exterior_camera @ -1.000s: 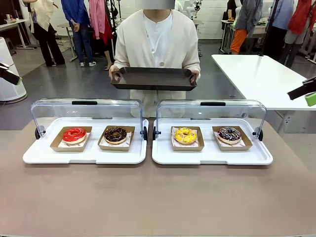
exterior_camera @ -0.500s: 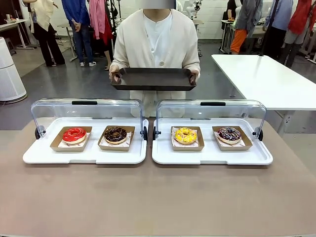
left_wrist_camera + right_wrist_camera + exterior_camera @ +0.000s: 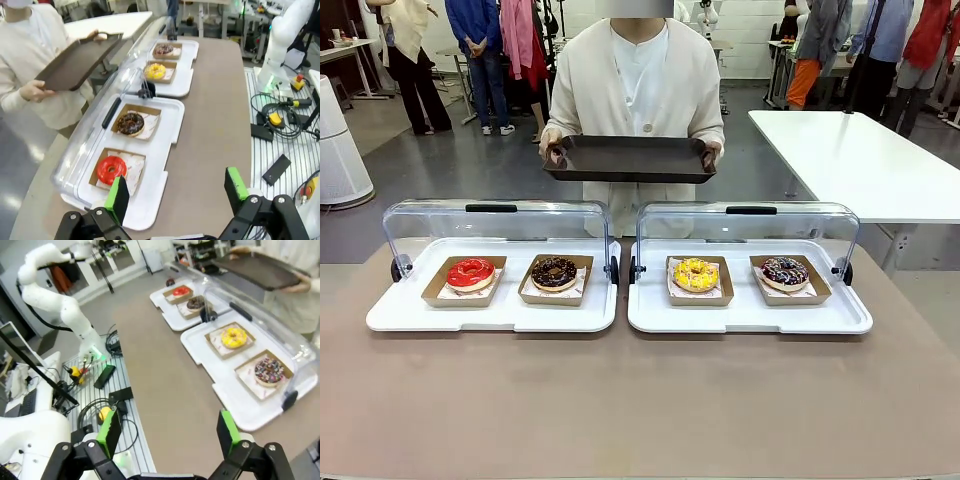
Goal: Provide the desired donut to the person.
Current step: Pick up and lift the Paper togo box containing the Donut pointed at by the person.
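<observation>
Four donuts sit in cardboard trays on two white trays with raised clear lids: a red donut, a chocolate donut, a yellow donut and a sprinkled donut. The person stands at the far side holding a dark tray in both hands. My left gripper is open, hovering off the table's left end near the red donut. My right gripper is open too, off the right end, nearest the sprinkled donut. Nothing is between either pair of fingers.
The left white tray and the right white tray lie side by side across the brown table. A white table stands at the back right. Bystanders stand farther back. Cables and boxes lie on the slatted metal platform beside the arm bases.
Both gripper tips that showed at the picture's left and right edges one second ago have drawn out of the front view. The person and the donuts have stayed put.
</observation>
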`<action>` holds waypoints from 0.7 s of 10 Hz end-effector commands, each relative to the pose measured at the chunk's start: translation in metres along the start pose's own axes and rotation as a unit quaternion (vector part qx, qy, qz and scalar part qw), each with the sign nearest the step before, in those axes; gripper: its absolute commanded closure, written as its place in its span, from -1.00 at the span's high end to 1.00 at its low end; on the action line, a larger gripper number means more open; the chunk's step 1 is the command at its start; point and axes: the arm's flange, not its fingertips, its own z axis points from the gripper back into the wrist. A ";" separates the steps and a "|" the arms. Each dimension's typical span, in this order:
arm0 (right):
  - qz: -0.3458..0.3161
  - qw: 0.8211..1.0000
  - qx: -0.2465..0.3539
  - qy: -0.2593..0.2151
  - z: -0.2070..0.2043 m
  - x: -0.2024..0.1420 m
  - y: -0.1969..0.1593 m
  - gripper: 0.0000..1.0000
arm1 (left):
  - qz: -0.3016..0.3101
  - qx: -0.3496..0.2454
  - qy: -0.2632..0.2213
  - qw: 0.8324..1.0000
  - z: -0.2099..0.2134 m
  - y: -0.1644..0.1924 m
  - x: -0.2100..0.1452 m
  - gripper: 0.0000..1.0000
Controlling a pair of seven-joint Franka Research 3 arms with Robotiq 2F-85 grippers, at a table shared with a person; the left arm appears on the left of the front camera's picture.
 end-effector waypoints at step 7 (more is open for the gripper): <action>-0.011 1.000 -0.016 -0.001 0.017 -0.005 0.003 1.00 | 0.018 0.031 0.038 0.999 0.027 -0.011 -0.017 1.00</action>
